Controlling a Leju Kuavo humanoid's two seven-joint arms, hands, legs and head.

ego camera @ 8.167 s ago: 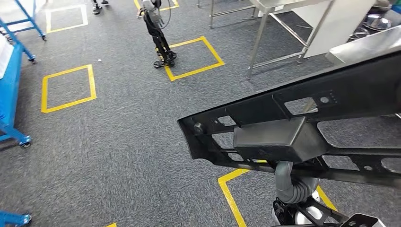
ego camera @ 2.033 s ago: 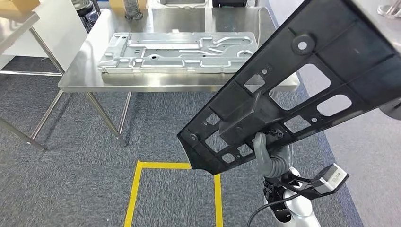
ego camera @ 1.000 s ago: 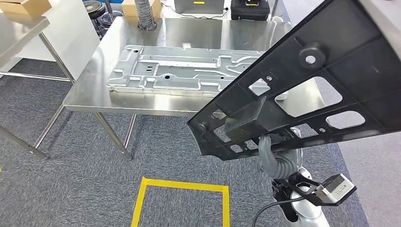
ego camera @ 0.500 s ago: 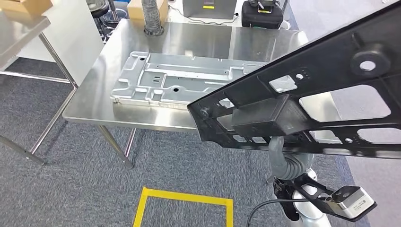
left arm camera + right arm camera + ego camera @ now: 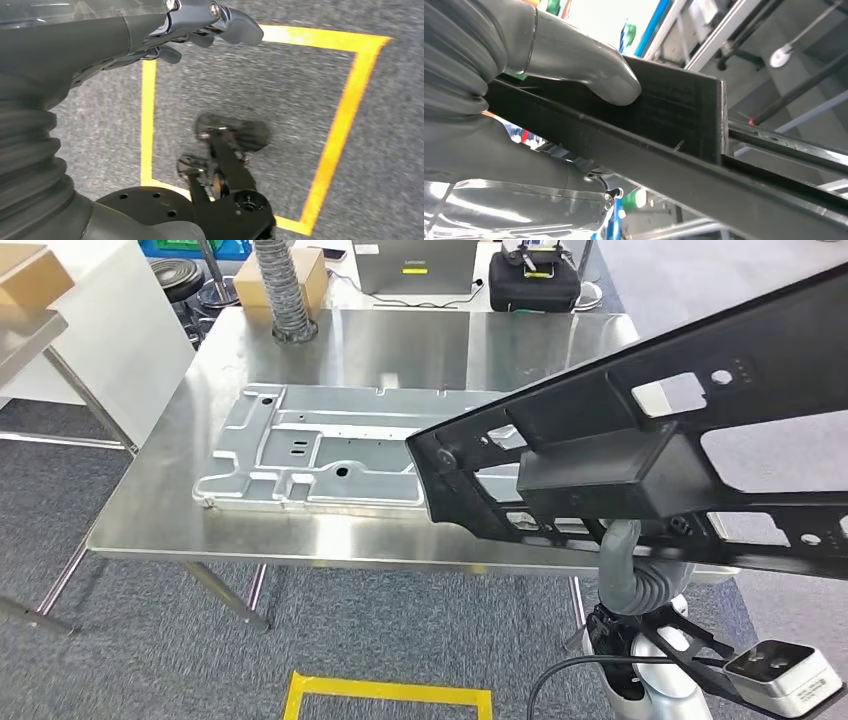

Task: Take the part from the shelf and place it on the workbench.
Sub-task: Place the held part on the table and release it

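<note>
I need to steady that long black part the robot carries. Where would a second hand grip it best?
Grip the black part by its free left end, coming from the left. The right hand holds it near the boxy middle, so that end overhangs the workbench unsupported.

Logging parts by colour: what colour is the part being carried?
Black part, clearest in the head view.

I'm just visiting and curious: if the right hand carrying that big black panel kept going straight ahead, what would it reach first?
Probably the steel table: the black panel in the right hand already overhangs its near edge, above a grey metal plate. Height is hard to judge, so the panel may pass over both.
</note>
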